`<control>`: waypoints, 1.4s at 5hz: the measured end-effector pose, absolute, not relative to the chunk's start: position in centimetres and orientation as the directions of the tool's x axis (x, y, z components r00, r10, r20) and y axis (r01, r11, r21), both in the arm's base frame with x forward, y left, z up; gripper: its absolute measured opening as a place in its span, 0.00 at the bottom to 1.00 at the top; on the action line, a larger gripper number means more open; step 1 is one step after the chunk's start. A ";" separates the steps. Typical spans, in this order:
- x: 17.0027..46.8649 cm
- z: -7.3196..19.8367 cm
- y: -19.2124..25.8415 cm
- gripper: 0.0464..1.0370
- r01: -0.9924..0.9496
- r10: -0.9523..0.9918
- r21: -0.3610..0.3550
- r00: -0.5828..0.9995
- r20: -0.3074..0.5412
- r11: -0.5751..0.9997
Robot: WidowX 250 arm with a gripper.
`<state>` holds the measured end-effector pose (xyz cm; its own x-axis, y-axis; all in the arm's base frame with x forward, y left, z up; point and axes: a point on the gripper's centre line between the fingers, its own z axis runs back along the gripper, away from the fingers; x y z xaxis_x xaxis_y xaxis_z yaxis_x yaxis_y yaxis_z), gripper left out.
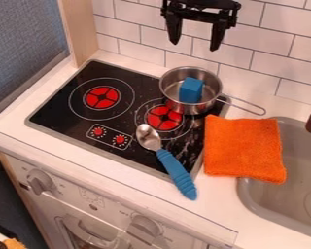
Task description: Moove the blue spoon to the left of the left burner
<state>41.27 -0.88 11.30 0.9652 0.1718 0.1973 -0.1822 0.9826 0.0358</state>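
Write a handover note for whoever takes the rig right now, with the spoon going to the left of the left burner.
End effector: open and empty, up in front of the tiled wall, behind the stove.
Spoon: metal bowl on the stove by the front of the right burner, blue handle running over the stove's front edge onto the counter.
Left burner: nothing on it.
Done: nothing; the spoon isn't grasped.
Left: grasp it, lift, carry it over and set it down left of the left burner.
Nearby: pot with a blue block inside.
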 end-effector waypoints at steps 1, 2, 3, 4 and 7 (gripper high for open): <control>40.9 9.6 -0.9 0.96 -0.195 0.186 0.044 0.970 0.154 0.980; 38.4 9.2 -1.1 0.96 -0.346 0.336 0.042 0.929 0.155 0.937; 37.0 11.8 -2.0 0.96 -0.424 0.412 0.017 0.887 0.209 0.905; 35.8 12.7 -2.9 0.96 -0.467 0.453 0.016 0.864 0.221 0.884; 29.2 8.5 -5.7 0.96 -0.757 0.739 0.015 0.643 0.201 0.654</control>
<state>29.15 -5.70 8.49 0.6426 0.7393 0.2011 -0.7567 0.6536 0.0149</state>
